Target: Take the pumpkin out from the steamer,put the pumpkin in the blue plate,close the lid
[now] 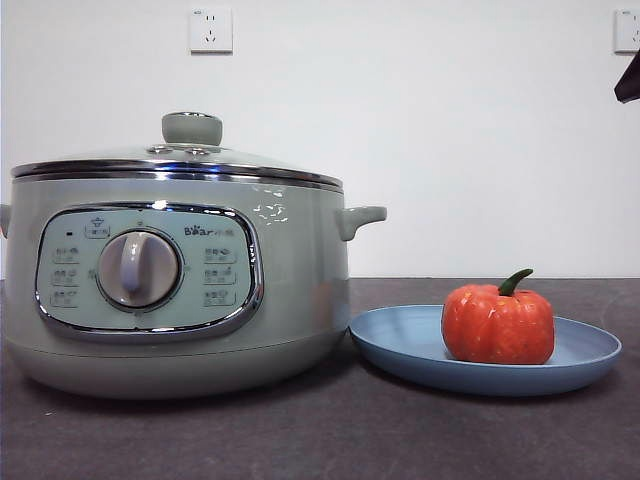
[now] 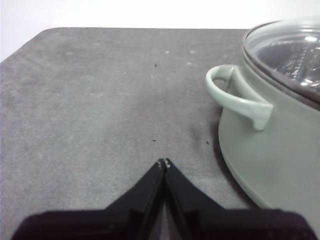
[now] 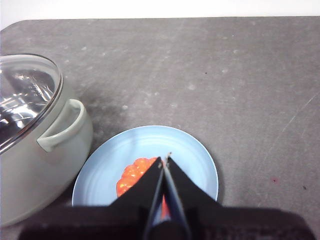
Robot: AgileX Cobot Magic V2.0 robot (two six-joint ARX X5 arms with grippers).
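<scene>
Ribbed orange pumpkin (image 1: 497,324) upright on blue plate (image 1: 400,345)

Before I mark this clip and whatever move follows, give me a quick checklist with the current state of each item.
1. Small orange-red ribbed pumpkin out of the pale green round steamer: ok.
2. Pumpkin upright in the light blue shallow plate: ok.
3. Domed glass lid seated level on the steamer rim: ok.
4. Left claw shut, empty, over bare table beside the steamer handle: ok.
5. Right claw shut, holding nothing, above the plate: ok.
6. Plate apart from the steamer base: cannot tell.
</scene>
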